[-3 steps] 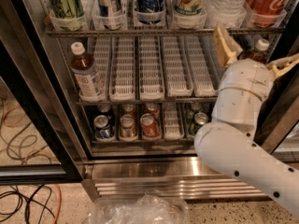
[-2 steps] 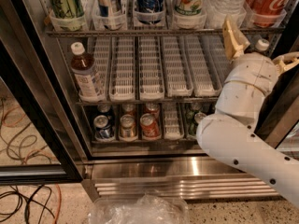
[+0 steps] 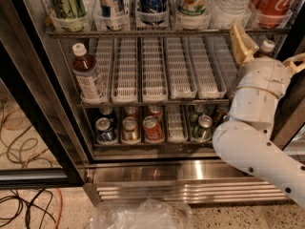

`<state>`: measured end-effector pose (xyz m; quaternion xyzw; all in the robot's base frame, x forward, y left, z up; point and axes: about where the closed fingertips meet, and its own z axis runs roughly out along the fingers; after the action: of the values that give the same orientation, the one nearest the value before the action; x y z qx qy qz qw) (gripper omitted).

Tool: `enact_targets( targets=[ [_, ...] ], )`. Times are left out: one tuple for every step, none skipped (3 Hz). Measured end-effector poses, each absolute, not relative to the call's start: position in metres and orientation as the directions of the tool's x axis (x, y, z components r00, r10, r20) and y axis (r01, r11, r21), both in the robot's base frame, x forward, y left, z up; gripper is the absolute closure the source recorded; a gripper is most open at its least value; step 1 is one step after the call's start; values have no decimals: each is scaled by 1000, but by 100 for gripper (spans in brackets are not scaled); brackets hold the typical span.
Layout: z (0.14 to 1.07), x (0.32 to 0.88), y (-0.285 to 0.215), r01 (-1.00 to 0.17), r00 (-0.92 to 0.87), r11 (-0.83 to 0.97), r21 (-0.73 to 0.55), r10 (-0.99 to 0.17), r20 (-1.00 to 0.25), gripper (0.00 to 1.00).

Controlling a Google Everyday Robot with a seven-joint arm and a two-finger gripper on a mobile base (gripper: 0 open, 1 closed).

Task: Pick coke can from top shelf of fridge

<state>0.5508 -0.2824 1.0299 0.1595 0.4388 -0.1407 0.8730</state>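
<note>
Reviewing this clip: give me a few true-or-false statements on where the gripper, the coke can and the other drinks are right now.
1. The coke can stands at the right end of the top shelf. True.
2. The gripper is holding the coke can. False: it is near the shelf's front rail, below and left of the can, apart from it.
3. A brown bottle stands at the left end of the middle rack. True.
4. No cans stand below the middle rack. False: several cans stand on the bottom rack.
</note>
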Motion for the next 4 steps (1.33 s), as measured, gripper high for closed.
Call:
enact_targets(
  targets=[
    [1016, 559, -320, 328, 581, 942, 66, -146, -801, 0],
    [1021, 560, -305, 285, 599, 959, 2, -176, -781, 0],
    [1022, 559, -305, 288, 600, 958, 3, -178, -780, 0],
    [1032, 548, -274, 250, 652, 967, 52, -128, -747, 0]
  ],
)
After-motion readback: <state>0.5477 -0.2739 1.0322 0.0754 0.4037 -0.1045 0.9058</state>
